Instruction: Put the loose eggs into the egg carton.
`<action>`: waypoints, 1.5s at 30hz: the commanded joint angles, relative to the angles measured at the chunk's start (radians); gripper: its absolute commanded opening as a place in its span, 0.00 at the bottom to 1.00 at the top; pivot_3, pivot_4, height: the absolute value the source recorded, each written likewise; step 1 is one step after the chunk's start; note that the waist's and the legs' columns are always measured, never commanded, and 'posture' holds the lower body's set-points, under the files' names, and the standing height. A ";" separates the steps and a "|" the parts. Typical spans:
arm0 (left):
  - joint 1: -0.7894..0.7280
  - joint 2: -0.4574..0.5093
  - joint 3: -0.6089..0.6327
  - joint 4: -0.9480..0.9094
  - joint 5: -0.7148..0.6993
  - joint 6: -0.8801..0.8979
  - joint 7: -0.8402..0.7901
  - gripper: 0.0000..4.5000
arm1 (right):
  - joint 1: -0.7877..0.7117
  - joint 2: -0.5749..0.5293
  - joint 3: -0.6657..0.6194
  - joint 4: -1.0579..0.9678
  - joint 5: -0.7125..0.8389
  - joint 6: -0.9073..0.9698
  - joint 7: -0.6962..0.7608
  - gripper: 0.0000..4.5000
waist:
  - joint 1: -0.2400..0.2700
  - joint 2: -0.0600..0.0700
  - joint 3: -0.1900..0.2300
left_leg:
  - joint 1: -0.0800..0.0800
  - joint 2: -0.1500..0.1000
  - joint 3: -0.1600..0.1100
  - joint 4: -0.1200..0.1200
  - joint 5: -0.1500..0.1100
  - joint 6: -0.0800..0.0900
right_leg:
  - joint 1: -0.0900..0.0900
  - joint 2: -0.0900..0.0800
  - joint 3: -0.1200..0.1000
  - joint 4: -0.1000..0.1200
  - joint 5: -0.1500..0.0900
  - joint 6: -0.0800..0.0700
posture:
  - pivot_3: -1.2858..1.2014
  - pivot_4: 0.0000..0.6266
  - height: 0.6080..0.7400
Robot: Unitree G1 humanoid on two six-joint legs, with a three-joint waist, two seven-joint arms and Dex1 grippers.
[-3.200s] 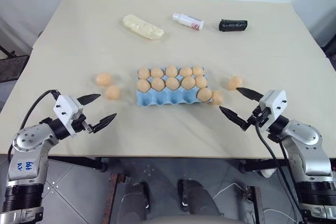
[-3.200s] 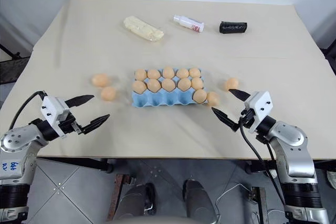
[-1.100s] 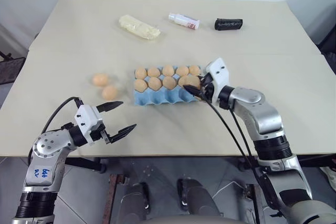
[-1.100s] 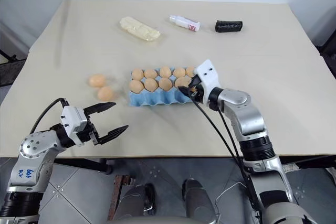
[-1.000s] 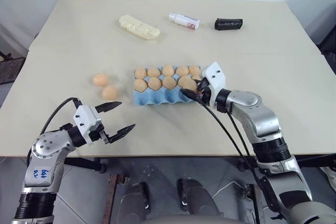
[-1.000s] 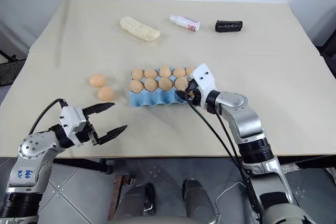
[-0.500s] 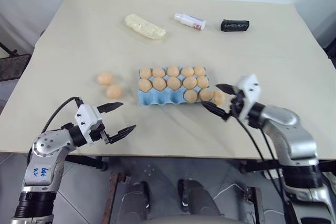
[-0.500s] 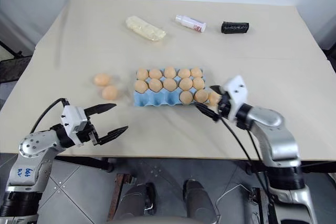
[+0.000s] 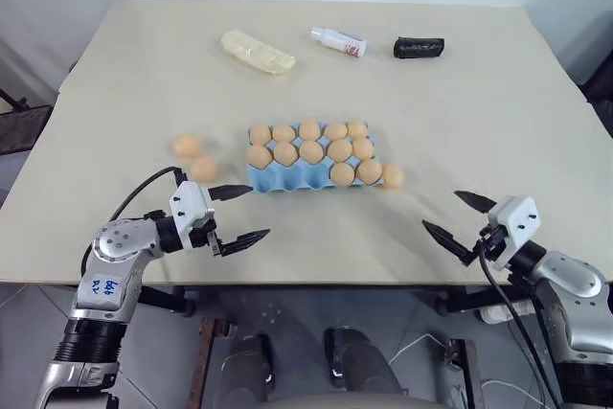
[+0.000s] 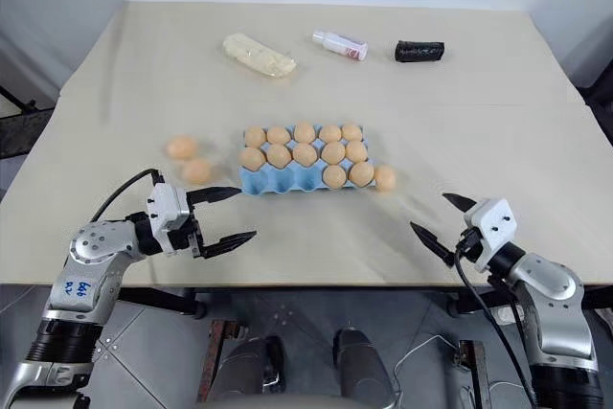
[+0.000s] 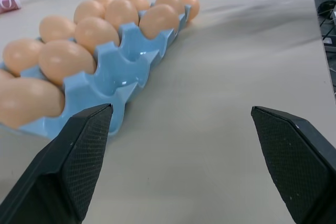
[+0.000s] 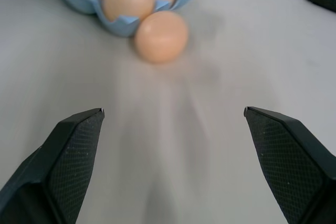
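The egg carton sits mid-counter, its far two rows full and its near row holding two eggs at the right end, so three near cups stand free; three loose eggs lie outside it: one egg touching the carton's right end, and a pair to the left, the far-left egg and the nearer-left egg just beside each other and near the carton's left edge.

The right end effector hovers near the counter's front edge, well apart from the right-hand egg, its jaws spread wide and holding nothing; the left end effector is likewise released and empty, level, just in front of the carton's near-left corner.

The step in hand looks like a fresh pick; for the left arm, the nearer-left egg is the natural target. To do it well: approach from the near side with the fingers straddling the egg's long sides; close gently, since a smooth oval may squirt out or roll into its neighbour; lift clear of the carton wall before crossing; lower into a free near cup and release only once seated.
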State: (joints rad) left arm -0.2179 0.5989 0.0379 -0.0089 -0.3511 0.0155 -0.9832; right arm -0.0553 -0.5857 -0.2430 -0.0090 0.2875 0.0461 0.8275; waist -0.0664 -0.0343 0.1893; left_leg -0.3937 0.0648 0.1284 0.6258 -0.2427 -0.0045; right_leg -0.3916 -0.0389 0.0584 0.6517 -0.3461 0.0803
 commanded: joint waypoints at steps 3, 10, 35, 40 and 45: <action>0.006 0.005 0.024 -0.020 0.001 -0.018 0.013 1.00 | -0.130 0.001 0.069 0.071 -0.020 0.045 -0.014 0.99 | 0.000 0.000 0.000 | 0.002 0.000 0.000 0.000 0.000 -0.001 | 0.001 0.000 0.000 0.001 0.000 -0.001 | 0.52 0.24 1.00; 0.076 0.012 0.058 -0.087 -0.003 -0.006 0.054 1.00 | -0.328 0.027 0.189 0.319 -0.103 -0.025 0.018 0.99 | -0.003 0.000 0.000 | 0.001 0.000 0.001 -0.001 0.000 0.001 | -0.001 -0.001 0.000 0.001 -0.001 -0.002 | 0.52 0.24 1.00; 0.154 0.010 0.165 -0.073 -0.016 -0.003 0.132 1.00 | -0.282 -0.036 0.217 0.097 0.031 0.035 0.212 0.43 | -0.015 0.000 0.000 | 0.001 0.000 0.000 -0.003 0.000 0.001 | 0.000 -0.001 0.000 0.000 -0.001 -0.002 | 0.52 0.24 1.00; 0.166 0.008 0.183 -0.054 -0.009 -0.012 0.136 1.00 | -0.322 0.007 0.271 -0.070 0.066 0.161 0.180 0.43 | -0.025 0.000 0.000 | 0.003 0.001 0.001 -0.005 0.000 -0.001 | 0.000 0.000 0.000 0.001 -0.001 -0.002 | 0.52 0.24 1.00; 0.162 0.005 0.186 -0.052 -0.008 -0.015 0.148 1.00 | -0.461 0.119 0.349 -0.063 -0.002 0.266 0.055 0.43 | -0.019 0.000 0.000 | 0.003 0.001 0.000 -0.005 -0.001 -0.005 | -0.001 -0.001 0.000 0.002 -0.001 -0.003 | 0.52 0.24 1.00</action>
State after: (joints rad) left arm -0.0566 0.6048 0.1999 -0.0558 -0.3507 0.0175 -0.8417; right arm -0.4968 -0.4733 0.1013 -0.0529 0.2973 0.2895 0.9170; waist -0.0855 -0.0342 0.1896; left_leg -0.3912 0.0653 0.1284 0.6209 -0.2434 -0.0099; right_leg -0.3928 -0.0406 0.0576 0.6532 -0.3473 0.0768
